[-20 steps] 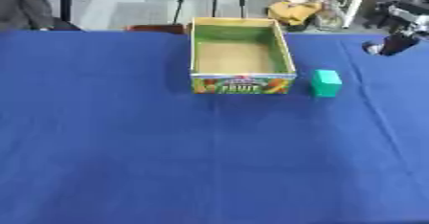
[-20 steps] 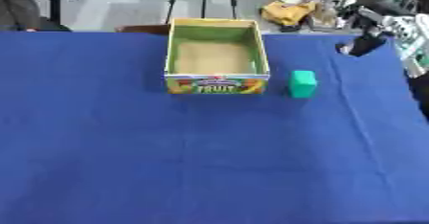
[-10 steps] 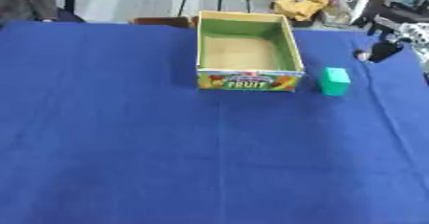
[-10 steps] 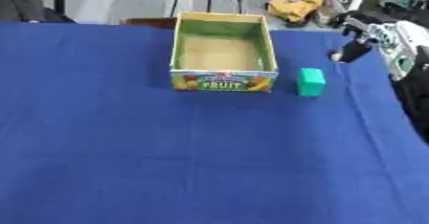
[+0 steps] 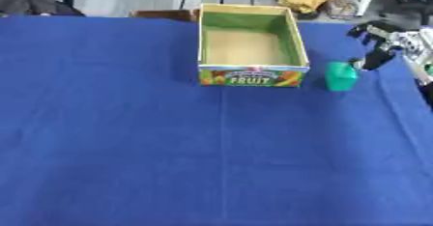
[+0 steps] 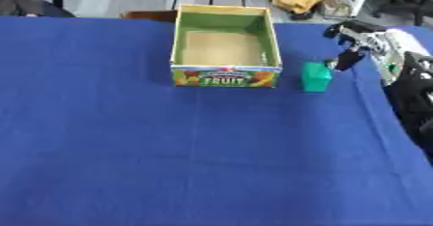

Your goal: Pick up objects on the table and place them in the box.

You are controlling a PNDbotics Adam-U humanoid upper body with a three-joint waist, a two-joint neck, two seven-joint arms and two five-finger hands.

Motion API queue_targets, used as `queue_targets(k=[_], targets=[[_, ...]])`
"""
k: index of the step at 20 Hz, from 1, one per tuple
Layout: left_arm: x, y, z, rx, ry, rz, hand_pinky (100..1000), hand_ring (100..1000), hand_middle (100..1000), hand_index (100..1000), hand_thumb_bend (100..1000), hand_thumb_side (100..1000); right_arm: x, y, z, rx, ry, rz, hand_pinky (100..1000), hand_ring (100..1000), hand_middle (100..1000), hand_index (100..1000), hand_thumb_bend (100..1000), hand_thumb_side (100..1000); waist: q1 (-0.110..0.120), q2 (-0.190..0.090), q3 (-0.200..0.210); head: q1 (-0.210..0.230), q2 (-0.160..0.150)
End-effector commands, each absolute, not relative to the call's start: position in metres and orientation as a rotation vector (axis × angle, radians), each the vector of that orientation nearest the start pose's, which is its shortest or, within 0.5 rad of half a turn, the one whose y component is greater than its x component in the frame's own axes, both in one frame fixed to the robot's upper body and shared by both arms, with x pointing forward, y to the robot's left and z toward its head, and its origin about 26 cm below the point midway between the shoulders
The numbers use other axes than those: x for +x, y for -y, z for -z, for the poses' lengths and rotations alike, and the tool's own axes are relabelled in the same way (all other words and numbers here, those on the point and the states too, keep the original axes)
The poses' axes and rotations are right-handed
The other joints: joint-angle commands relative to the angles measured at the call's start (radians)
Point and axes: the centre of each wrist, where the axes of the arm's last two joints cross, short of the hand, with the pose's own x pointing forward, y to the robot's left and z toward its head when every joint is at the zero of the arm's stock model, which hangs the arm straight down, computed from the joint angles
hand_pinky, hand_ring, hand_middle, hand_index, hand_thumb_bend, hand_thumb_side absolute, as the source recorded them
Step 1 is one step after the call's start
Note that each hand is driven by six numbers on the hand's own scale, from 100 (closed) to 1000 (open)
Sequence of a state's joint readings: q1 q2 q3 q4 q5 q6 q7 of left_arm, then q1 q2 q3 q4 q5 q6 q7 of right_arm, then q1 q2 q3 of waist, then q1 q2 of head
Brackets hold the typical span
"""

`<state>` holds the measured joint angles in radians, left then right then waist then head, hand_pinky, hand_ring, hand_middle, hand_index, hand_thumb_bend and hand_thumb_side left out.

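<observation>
One green block (image 6: 317, 77) stands just left of the right hand (image 6: 358, 44), whose fingers are spread, holding nothing; the box (image 5: 250, 46) lies further left.

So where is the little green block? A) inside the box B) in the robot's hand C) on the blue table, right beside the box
C: the green block stands on the blue table just right of the box, with the right hand near it, not holding it.

Legible text: one word only.
"FRUIT" is printed in yellow capitals on the near front panel of the cardboard box (image 5: 251, 77); smaller print above it cannot be read.
</observation>
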<state>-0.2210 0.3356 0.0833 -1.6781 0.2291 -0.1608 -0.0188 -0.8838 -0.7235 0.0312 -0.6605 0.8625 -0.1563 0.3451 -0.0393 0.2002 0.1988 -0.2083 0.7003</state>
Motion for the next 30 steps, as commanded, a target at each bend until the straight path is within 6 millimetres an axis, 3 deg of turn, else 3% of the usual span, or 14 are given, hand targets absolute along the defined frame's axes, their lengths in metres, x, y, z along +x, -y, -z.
queue_targets(k=[1,11,21,30], targets=[[0.326,-0.318,-0.122,0.056,2.104,0.144,660,800,715,800,603,703,0.44,0.462,-0.195,-1.032,1.03,-1.167,671,796,847,913,262,100,0.003,-0.011,0.001,-0.005,0.008],[0.325,-0.319,-0.121,0.06,2.101,0.14,660,800,715,800,603,702,0.44,0.462,-0.199,-1.024,1.041,-1.177,671,793,843,913,269,100,0.001,-0.011,-0.004,-0.006,0.018],[0.324,-0.323,-0.119,0.079,2.095,0.138,661,800,715,800,606,701,0.428,0.459,-0.236,-1.044,1.136,-1.266,675,806,843,916,267,100,-0.018,-0.024,-0.023,0.002,0.027],[0.324,-0.323,-0.12,0.082,2.098,0.138,661,800,715,799,607,700,0.425,0.454,-0.231,-0.984,1.074,-1.357,678,817,847,917,250,100,-0.018,-0.025,-0.03,0.004,0.026]])
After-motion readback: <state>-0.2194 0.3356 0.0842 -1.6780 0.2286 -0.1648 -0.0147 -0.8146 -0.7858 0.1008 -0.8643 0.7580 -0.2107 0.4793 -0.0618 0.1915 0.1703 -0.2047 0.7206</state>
